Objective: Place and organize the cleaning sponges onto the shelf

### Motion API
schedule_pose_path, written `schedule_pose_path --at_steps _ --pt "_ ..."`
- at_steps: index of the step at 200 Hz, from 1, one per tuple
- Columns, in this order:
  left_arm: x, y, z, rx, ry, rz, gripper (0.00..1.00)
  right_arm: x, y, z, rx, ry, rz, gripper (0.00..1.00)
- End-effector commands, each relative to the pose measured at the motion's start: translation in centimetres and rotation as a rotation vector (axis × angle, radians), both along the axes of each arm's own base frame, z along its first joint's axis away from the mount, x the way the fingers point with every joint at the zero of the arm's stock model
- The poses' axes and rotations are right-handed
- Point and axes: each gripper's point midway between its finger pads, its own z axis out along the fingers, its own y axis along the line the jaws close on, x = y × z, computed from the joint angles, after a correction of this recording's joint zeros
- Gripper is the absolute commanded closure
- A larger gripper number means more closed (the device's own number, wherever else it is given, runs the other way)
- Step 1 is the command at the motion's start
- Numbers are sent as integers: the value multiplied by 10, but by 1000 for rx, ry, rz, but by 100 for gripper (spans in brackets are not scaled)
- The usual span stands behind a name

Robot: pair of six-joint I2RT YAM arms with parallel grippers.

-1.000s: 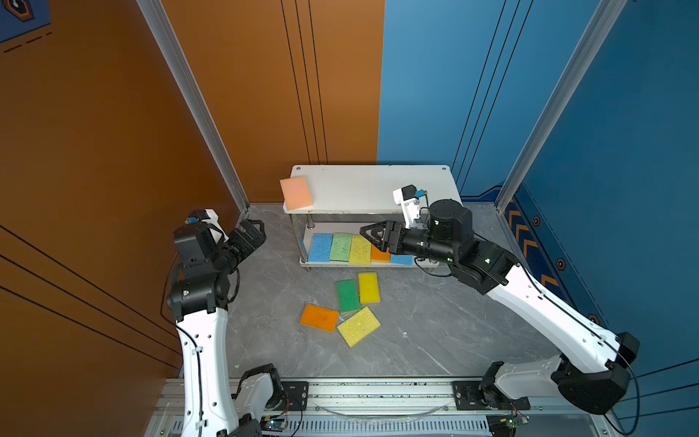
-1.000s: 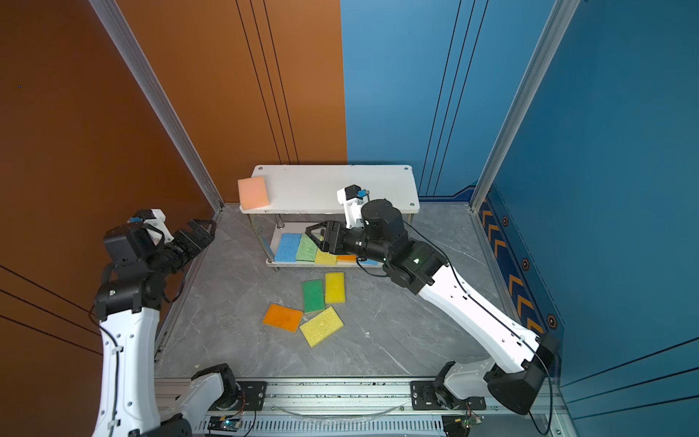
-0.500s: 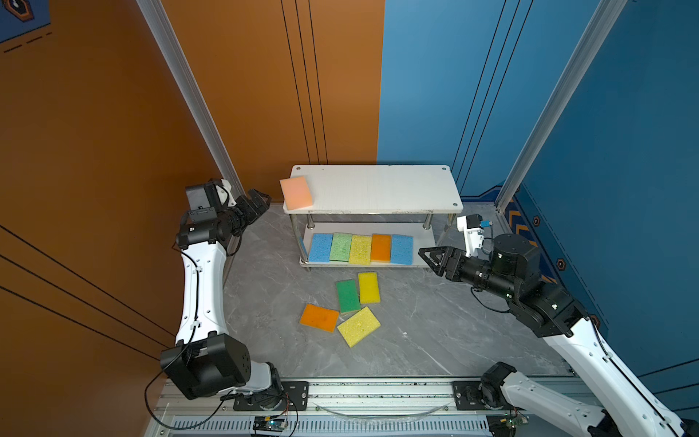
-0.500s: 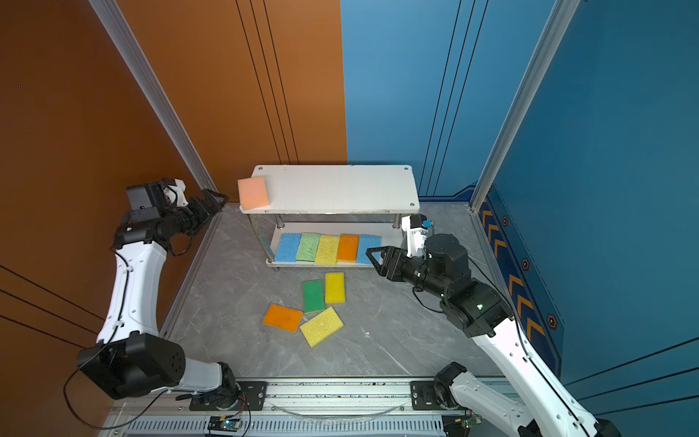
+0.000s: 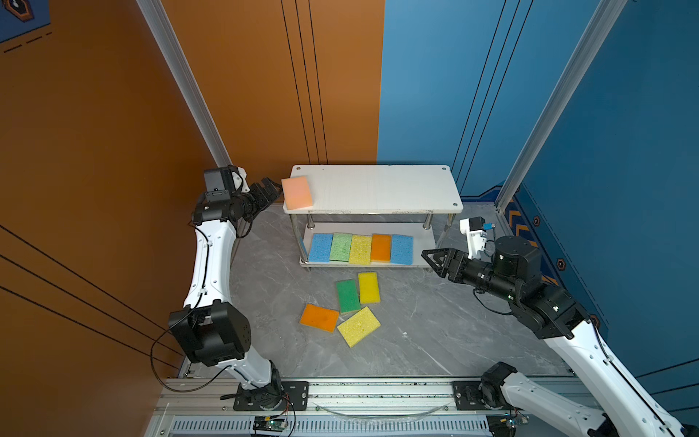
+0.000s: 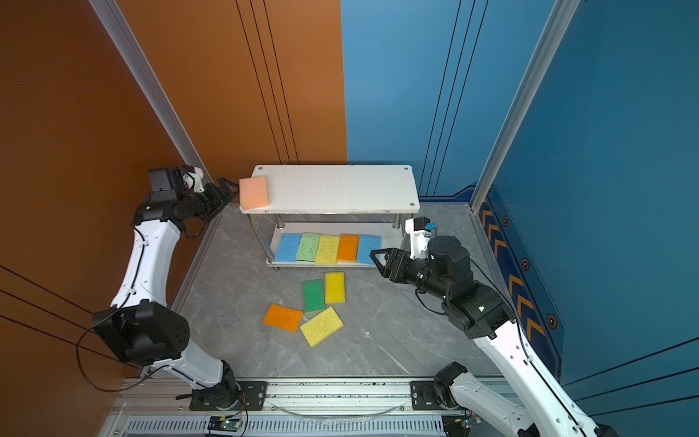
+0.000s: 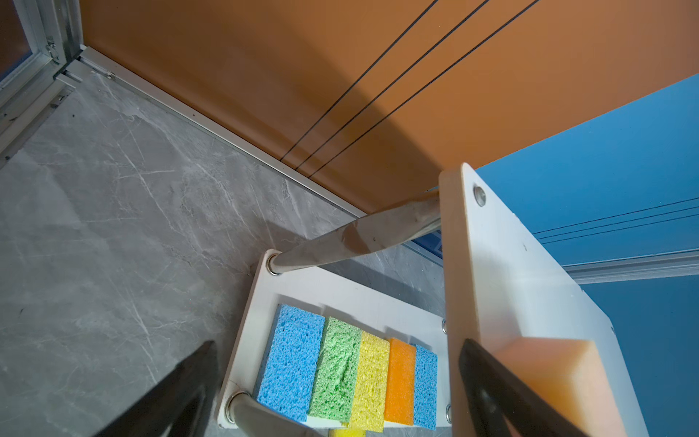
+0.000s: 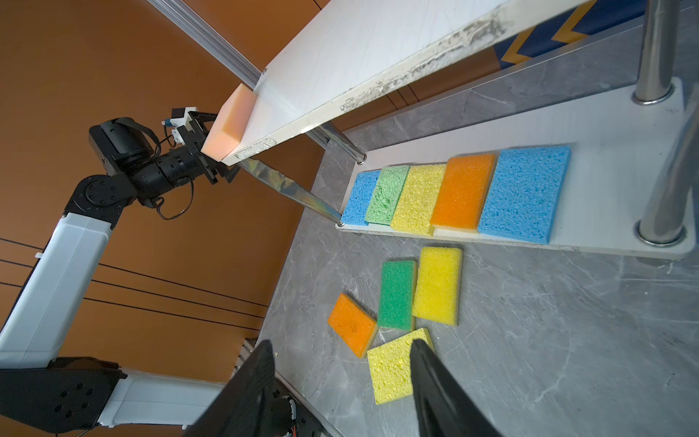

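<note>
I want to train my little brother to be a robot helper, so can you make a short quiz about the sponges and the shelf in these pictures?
1. How many sponges lie side by side on the lower board of the shelf?
2. True or false: the right hand is holding a sponge.
3. What colour is the lone sponge on the top board? A dark green, B peach-pink, C blue.

Key
1. Five.
2. False: it is open and empty.
3. B.
</note>
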Motion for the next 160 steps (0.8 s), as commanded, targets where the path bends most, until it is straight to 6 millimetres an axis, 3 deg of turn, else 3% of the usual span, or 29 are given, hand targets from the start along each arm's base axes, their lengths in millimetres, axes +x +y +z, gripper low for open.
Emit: schedule_pose_path --at_steps 1,59,133,160 --pt "7 -2 9 34 -25 -16 1 -4 -4 -9 -20 22 -5 41" --pt "23 -13 15 48 -27 -48 1 -1 -4 -15 -27 36 -13 41" --pt "42 -25 5 58 2 -92 1 -5 -10 -13 -25 34 -30 41" --pt "41 -20 3 68 10 -81 1 -5 -10 -13 -21 36 -32 41"
